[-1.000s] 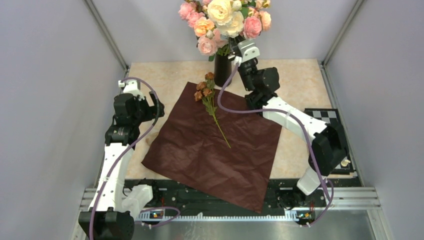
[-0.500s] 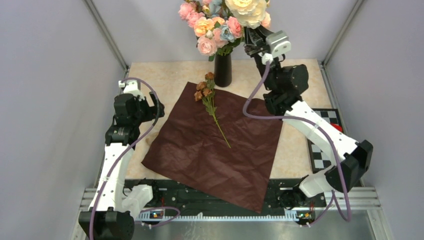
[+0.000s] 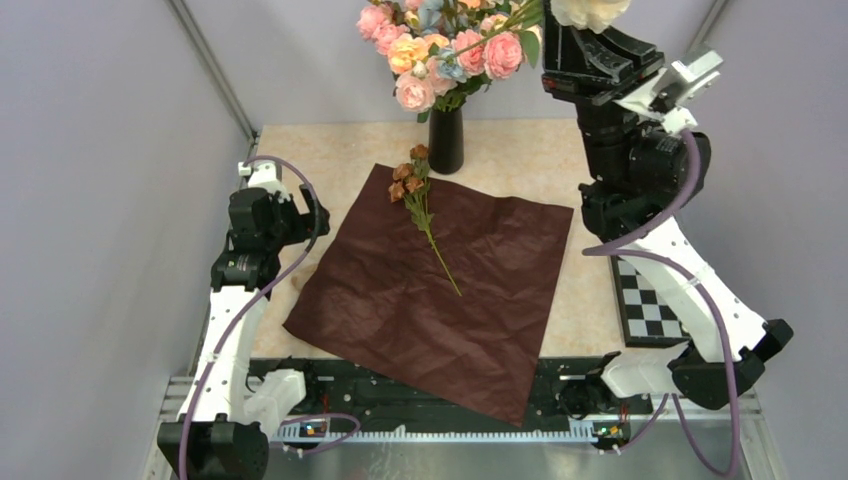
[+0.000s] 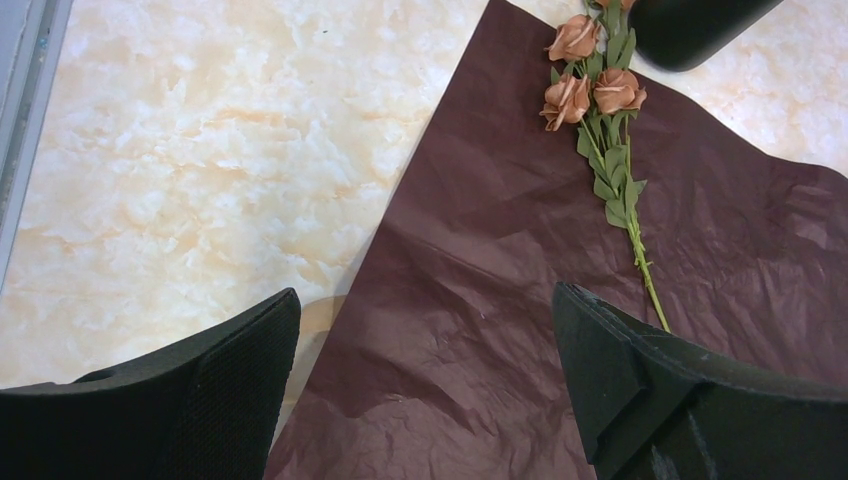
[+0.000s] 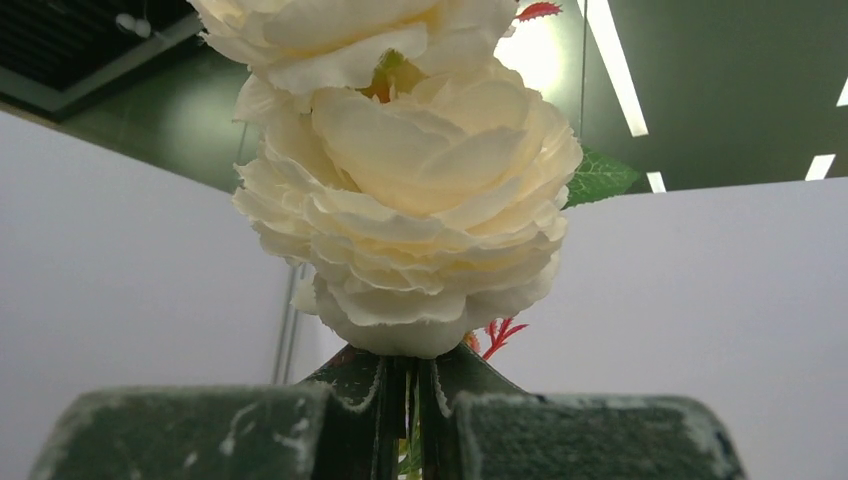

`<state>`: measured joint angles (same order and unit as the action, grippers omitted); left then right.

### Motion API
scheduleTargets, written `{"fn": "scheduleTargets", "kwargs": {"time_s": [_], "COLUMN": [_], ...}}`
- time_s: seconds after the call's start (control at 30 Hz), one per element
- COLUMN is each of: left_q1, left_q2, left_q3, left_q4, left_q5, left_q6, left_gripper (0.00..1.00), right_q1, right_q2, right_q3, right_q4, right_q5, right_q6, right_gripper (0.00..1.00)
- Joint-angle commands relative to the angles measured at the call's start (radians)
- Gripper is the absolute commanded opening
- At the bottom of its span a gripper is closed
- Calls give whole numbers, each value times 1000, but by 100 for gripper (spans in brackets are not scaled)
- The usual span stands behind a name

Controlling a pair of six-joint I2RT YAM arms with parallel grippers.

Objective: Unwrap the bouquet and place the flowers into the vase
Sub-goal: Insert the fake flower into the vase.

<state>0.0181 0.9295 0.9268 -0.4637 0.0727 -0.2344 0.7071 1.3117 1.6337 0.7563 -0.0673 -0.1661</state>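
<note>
The bouquet's dark red paper (image 3: 440, 290) lies spread flat on the table, also seen in the left wrist view (image 4: 520, 250). One stem of small brownish roses (image 3: 420, 200) (image 4: 590, 85) rests on its far corner, beside the black vase (image 3: 446, 140). The vase holds a bunch of pink, peach and blue blooms (image 3: 440, 50). My right gripper (image 3: 560, 35) (image 5: 410, 400) is raised high at the back right, shut on the stem of a large cream-white flower (image 5: 410, 200). That stem slants back toward the bunch. My left gripper (image 3: 312, 215) (image 4: 425, 340) hangs open over the paper's left edge.
The marble tabletop (image 3: 330, 160) has grey walls on three sides. A black-and-white checkerboard (image 3: 650, 300) lies at the right edge beside the right arm. A tan strip (image 4: 312, 318) peeks out from under the paper's left edge.
The right arm has swung up and to the right, away from the vase, with the cream-white flower in its shut gripper. The left arm, paper and brownish roses have not moved.
</note>
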Motion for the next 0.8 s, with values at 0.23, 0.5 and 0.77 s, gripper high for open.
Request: {"fn": "scheduleTargets", "kwargs": {"time_s": [0.23,0.5,0.77], "left_q1": [5,5,5], "left_q2": [-7,-7,-10], "left_q3": [-6,-8,-8], "left_q4": [45,43,43], "left_q5": [18,19,19], "left_q6": [-9,-9,-9], "left_gripper": [99,99,99], "right_q1": [12,12,11], "right_q2": [54,191,354], "right_q3": [166,334,516], "right_q4": [-51,-161,-232], "right_q5": [-19,1,25], "right_q6": [45,-43,-128], "right_gripper": [0,0,0]}}
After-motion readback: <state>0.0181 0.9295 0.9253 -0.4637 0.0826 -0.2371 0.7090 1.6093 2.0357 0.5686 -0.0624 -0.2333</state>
